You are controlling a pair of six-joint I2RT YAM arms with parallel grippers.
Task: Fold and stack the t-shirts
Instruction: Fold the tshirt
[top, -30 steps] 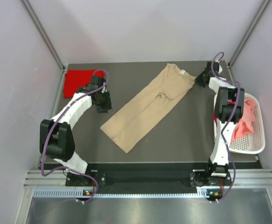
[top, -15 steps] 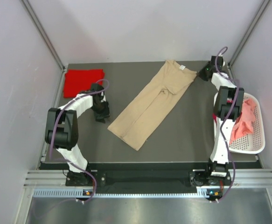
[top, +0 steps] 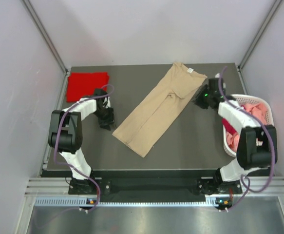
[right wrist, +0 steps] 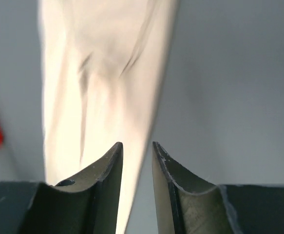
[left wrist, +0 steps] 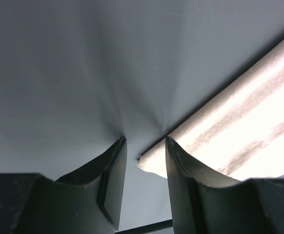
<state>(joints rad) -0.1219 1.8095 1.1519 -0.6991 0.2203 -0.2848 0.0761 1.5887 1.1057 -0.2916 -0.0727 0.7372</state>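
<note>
Tan shirt (top: 161,109): one, apparently folded into a long strip. It lay flat on the table (top: 195,144), slanting from top centre of the overhead view down to left of centre. Judged light, thin and limp, neither fragile nor slippery. It would likely sag and crease if lifted at one point, so it was best taken at the two corners of a short end. Left gripper (top: 106,119): left of centre, low over the table, jaws about half apart, nothing held. The strip's lower corner lay just at the tip of one of the fingers (left wrist: 180,170). Right gripper (top: 201,100): right of centre, just beside the strip's upper right edge. Its jaws stood a narrow gap apart with nothing seen pinched, the cloth showing beyond them. Red shirt (top: 86,85): folded, upper left corner, well apart from the strip. Pink shirts (top: 254,110): heaped in the basket (top: 264,103) at the right edge. Room: bare table to the lower right of the strip, and a narrower band between the strip and the red shirt. The collar end sat near the far edge, and walls stood close on the left, right and back.
</note>
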